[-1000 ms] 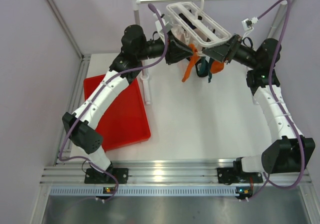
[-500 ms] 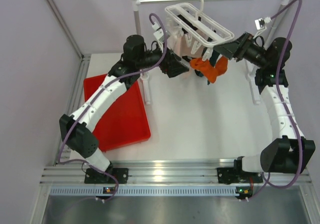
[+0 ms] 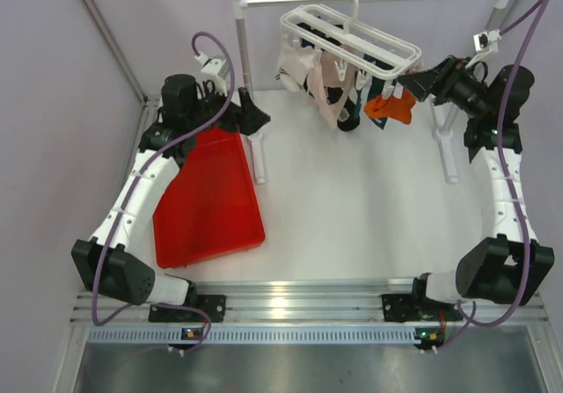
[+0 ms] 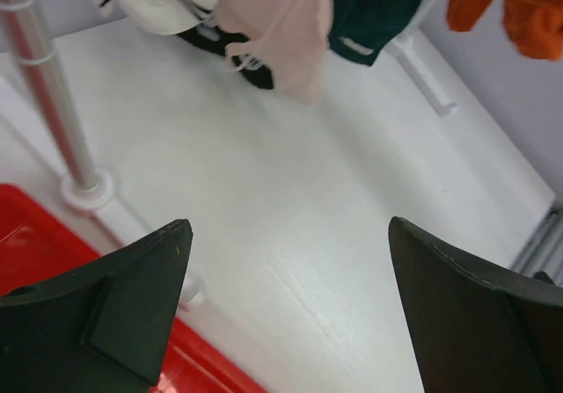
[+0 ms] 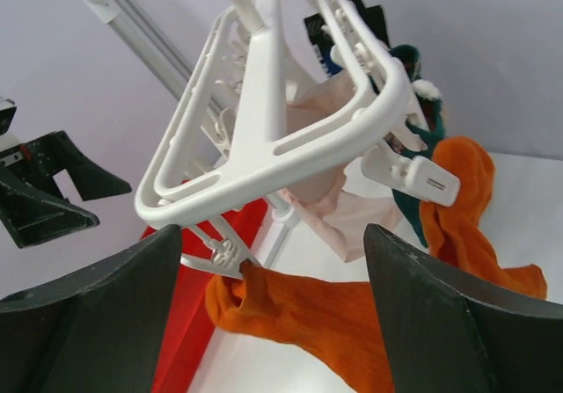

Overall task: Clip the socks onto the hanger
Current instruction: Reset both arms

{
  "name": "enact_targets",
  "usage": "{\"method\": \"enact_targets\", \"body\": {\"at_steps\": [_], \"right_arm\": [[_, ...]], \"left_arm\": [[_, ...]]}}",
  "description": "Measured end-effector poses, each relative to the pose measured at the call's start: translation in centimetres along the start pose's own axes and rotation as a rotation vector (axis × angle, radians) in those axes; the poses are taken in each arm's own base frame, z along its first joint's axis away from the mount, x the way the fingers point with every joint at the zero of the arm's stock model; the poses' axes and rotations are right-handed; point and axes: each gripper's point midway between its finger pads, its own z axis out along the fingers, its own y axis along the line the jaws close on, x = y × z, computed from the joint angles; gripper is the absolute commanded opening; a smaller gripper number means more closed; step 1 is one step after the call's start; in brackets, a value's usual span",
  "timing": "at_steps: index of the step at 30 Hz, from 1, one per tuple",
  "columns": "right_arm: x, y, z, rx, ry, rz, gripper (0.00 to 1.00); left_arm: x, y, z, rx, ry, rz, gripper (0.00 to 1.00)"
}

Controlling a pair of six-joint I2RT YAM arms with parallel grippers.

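Observation:
The white hanger (image 3: 347,37) hangs by its hook from the rail, and its frame (image 5: 264,129) fills the right wrist view. Two orange socks (image 3: 391,107) dangle from clips at its right end. One of them (image 5: 325,323) is pinched by a clip just beyond my right gripper (image 5: 273,235), which is open and holds nothing. A teal sock (image 4: 378,6) hangs beside a pale pink one (image 4: 277,24). My left gripper (image 3: 255,116) is open and empty by the rail's left post, apart from the hanger. Its tips (image 4: 288,226) frame bare table.
A red tray (image 3: 211,200) lies on the table's left side, under the left arm. The metal rail stand has a left post (image 3: 242,68) and a right foot (image 3: 449,147). Pale pink and black socks (image 3: 325,94) hang from the hanger's left part.
Both arms have drawn back from the hanger, the left one leftward to the post and the right one rightward. Both grippers have opened wider. The hanger hangs in about the same place, with the orange socks dangling.

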Motion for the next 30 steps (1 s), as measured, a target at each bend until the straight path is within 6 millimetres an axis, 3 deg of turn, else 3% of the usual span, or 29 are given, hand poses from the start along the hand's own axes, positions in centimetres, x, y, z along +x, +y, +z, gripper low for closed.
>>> {"method": "enact_targets", "body": {"at_steps": [3, 7, 11, 17, 25, 30], "right_arm": [[-0.3, -0.8, -0.7, 0.036, -0.005, -0.030, 0.99], [-0.4, -0.9, -2.6, 0.081, -0.006, -0.085, 1.00], [1.1, 0.4, -5.7, 0.118, 0.002, -0.159, 1.00], [5.4, 1.8, -8.9, 0.137, 0.068, -0.264, 1.00], [13.4, 0.6, -11.8, 0.164, 0.211, -0.264, 1.00], [15.9, 0.2, -12.6, 0.169, 0.252, -0.252, 1.00]], "left_arm": [[1.1, 2.6, -1.3, -0.106, 0.039, 0.005, 0.98], [3.4, 4.9, -2.8, -0.224, 0.109, 0.038, 0.98], [6.0, 6.5, -4.5, -0.310, 0.180, 0.070, 0.98], [9.6, 7.3, -7.7, -0.384, 0.232, 0.065, 0.98], [10.5, 8.1, -10.5, -0.458, 0.204, 0.077, 0.98], [11.0, 8.2, -11.1, -0.468, 0.202, 0.075, 0.98]]}}
